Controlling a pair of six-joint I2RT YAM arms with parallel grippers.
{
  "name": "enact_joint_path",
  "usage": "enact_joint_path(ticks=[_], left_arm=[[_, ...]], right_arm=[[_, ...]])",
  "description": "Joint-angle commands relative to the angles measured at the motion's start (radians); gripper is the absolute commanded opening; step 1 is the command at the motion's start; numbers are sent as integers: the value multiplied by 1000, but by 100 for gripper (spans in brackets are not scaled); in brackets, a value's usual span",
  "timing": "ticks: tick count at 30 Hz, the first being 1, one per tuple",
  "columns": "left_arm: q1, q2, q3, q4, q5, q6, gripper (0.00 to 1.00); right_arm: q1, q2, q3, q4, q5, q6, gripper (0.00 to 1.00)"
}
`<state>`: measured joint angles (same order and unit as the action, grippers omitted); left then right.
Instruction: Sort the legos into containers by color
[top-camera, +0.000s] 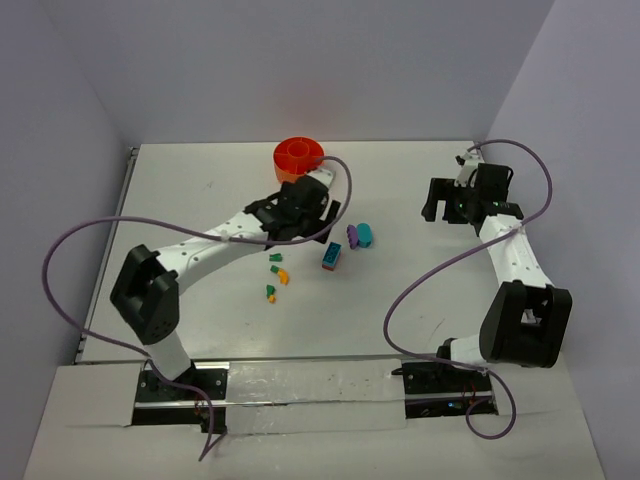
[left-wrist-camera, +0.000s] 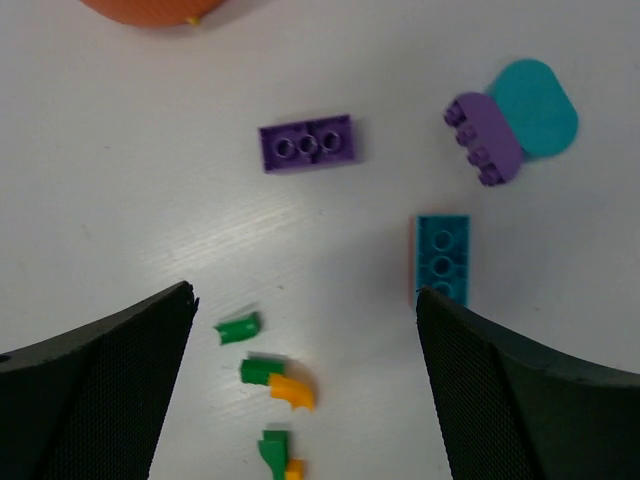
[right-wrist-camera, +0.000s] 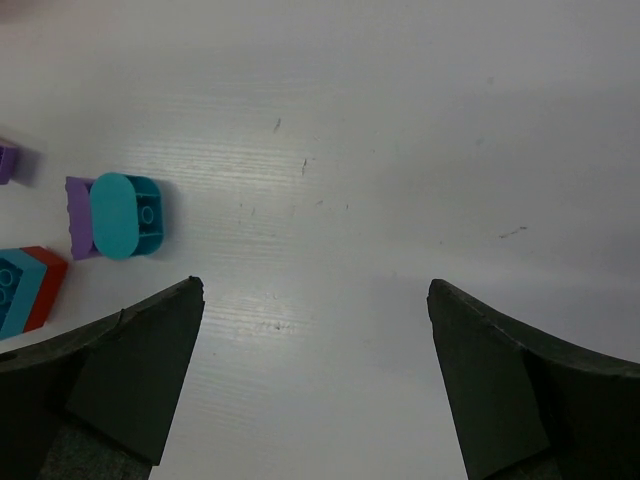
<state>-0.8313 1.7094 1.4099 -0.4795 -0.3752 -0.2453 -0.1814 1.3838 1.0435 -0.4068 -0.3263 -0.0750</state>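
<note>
The orange tub (top-camera: 298, 156) stands at the back of the table; its rim (left-wrist-camera: 150, 10) shows at the top of the left wrist view. My left gripper (top-camera: 305, 215) (left-wrist-camera: 305, 300) hovers open just in front of it, above the legos. Below it lie a purple brick (left-wrist-camera: 307, 143), a teal brick (left-wrist-camera: 442, 258) (top-camera: 331, 256), a purple piece joined to a teal rounded piece (left-wrist-camera: 520, 118) (top-camera: 360, 234), and small green and orange-yellow bits (left-wrist-camera: 275, 380) (top-camera: 279, 272). My right gripper (top-camera: 437, 203) (right-wrist-camera: 316, 290) stands open over bare table to the right, holding nothing.
Grey walls close in the table at the back and both sides. A purple cable (top-camera: 90, 235) loops from the left arm, another (top-camera: 430, 280) from the right arm. The teal rounded piece (right-wrist-camera: 125, 215) lies left of the right fingers.
</note>
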Motion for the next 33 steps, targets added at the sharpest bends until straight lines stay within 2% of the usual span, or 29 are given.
enact_joint_path(ticks=[1, 7, 13, 33], left_arm=[[-55, 124, 128, -195, -10, -132, 96], [-114, 271, 329, -316, -7, -160, 94], [-115, 368, 423, -403, 76, -142, 93], [-52, 487, 497, -380, 229, -92, 81]], right_arm=[[-1, -2, 1, 6, -30, 15, 100], [-1, 3, -19, 20, -34, 19, 100], [-1, 6, -29, 28, -34, 18, 100], [-1, 12, -57, 42, -42, 14, 100]])
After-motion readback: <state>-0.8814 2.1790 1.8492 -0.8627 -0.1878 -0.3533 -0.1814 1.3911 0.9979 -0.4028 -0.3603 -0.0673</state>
